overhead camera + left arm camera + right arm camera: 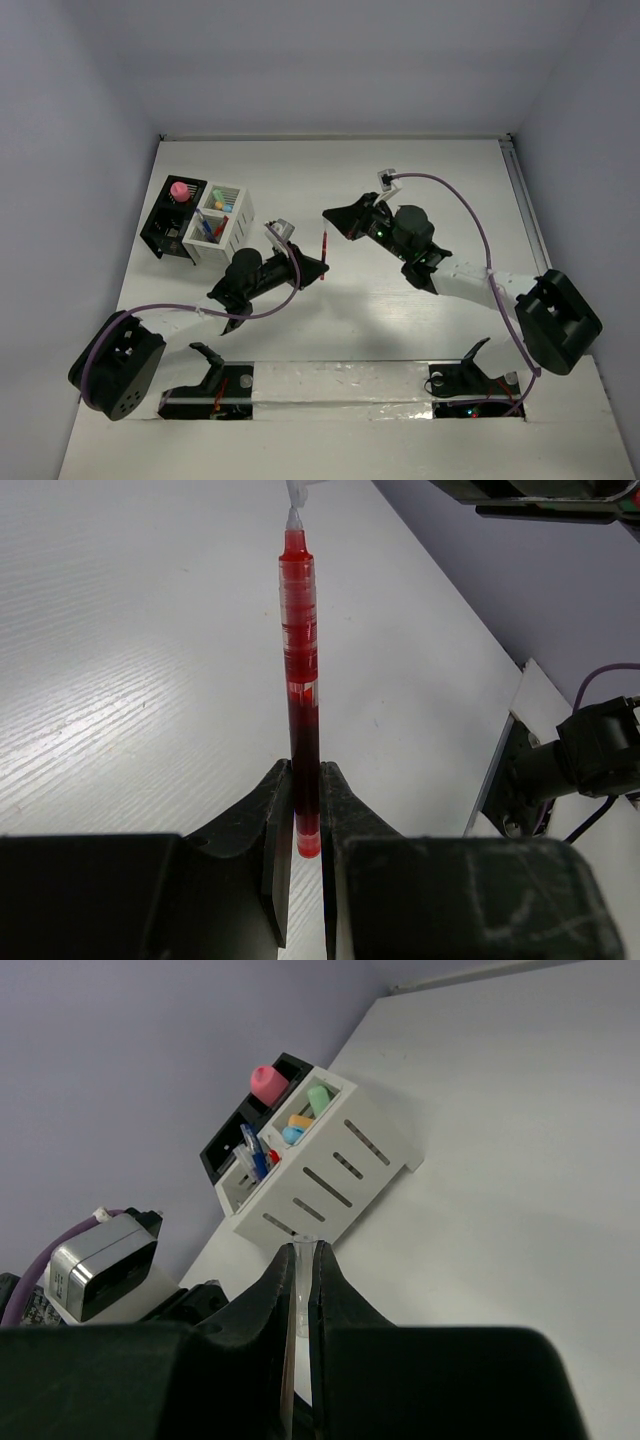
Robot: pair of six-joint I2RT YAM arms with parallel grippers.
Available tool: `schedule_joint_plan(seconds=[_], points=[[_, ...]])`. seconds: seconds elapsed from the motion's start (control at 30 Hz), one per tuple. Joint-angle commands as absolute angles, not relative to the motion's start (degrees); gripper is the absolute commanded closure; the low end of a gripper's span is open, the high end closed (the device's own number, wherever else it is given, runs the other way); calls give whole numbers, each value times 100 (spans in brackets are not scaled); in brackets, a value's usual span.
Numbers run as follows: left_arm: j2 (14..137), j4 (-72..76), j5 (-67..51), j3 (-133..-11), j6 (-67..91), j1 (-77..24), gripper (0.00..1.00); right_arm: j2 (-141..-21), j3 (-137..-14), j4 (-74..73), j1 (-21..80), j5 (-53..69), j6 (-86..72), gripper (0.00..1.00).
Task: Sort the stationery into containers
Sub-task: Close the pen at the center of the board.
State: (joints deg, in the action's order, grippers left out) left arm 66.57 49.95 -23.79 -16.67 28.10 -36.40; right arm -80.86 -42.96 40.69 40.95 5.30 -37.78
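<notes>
My left gripper (320, 269) (306, 785) is shut on the lower end of a thin red pen (300, 670) (325, 244), which it holds above the table. My right gripper (328, 214) (303, 1256) is shut on a small clear pen cap (304, 1265). That cap (297, 492) sits just at the pen's pale tip. At the back left stand the containers, a black slotted box (165, 228) (222, 1147) joined to a white slatted box (238, 232) (335, 1175). A pink-topped piece (180, 190) (266, 1082) stands in the black box. Blue pens (250, 1152) fill one white compartment, and mint green (319, 1097), orange (300, 1120) and pale blue (291, 1136) bits the other.
Purple cables (450, 195) run along both arms. The arm bases and a taped strip (340, 385) lie at the near edge. Grey walls (330, 60) close the table in at the back and sides.
</notes>
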Motion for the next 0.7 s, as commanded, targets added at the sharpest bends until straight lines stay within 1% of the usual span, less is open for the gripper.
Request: schedule_joint_plan(seconds=[0.0, 0.13, 0.47, 0.67], points=[[6469, 5475, -2584, -1819, 2777, -3665, 100, -8174, -4386, 4421, 4140, 466, -3726, 100], [6592, 5502, -2672, -1846, 2812, -3665, 100, -8200, -4465, 4482, 4140, 492, -3744, 100], [6460, 5484, -2619, -1811, 2804, -3665, 100, -8393, -4474, 4605, 4140, 562, -3876, 100], [6433, 5423, -2566, -1810, 2795, -3665, 100, -8297, -4395, 4650, 4140, 510, -3867, 100]])
